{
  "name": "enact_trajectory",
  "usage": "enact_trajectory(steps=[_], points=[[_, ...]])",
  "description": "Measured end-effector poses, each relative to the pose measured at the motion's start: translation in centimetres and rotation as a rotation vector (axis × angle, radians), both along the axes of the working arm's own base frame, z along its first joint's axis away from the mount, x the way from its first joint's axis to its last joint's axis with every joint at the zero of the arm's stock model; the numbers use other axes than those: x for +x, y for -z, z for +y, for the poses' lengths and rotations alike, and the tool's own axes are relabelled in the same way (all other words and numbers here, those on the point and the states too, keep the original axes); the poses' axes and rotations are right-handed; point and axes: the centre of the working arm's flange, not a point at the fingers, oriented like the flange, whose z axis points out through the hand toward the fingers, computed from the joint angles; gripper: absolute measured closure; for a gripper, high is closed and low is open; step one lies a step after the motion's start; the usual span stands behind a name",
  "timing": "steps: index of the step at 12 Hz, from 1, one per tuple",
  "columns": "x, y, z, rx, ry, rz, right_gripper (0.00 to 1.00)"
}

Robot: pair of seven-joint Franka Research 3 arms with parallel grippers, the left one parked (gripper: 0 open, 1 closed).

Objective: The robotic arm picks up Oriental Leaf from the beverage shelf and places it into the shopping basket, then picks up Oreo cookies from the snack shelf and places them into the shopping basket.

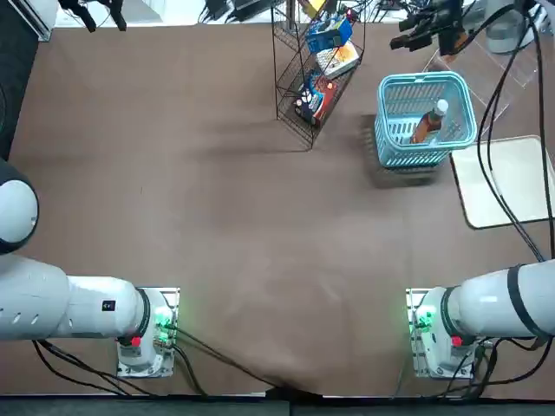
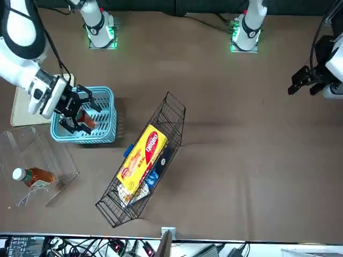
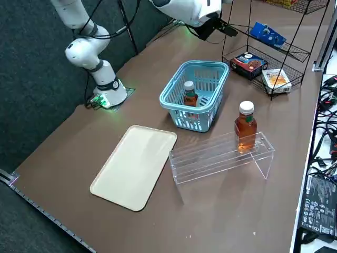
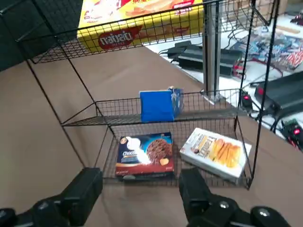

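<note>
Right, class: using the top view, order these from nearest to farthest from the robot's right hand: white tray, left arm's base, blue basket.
From the right hand:
1. Blue basket, closest
2. White tray, right side
3. Left arm's base, far left

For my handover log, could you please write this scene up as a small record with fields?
basket: light blue shopping basket, one tea bottle inside
beverage shelf: clear acrylic stand, another tea bottle on it
snack shelf: black wire rack
blue packet: Oreo cookies, on the rack's middle tier
lower tier: dark blue-and-red box, white-and-orange box
right gripper: open, facing the rack
</note>
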Motion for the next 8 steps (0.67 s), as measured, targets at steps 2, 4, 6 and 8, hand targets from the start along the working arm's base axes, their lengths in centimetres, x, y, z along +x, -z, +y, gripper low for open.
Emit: enact_trajectory(steps=[2,4,6,8], points=[[0.2,1.0,1.4,-0.003,0.000,-0.033,0.00],[0.2,1.8,2.9,-0.021,0.013,-0.056,0.00],[-0.1,2.3,5.1,-0.036,0.029,-0.072,0.00],[-0.4,2.7,7.7,-0.045,0.047,-0.087,0.00]])
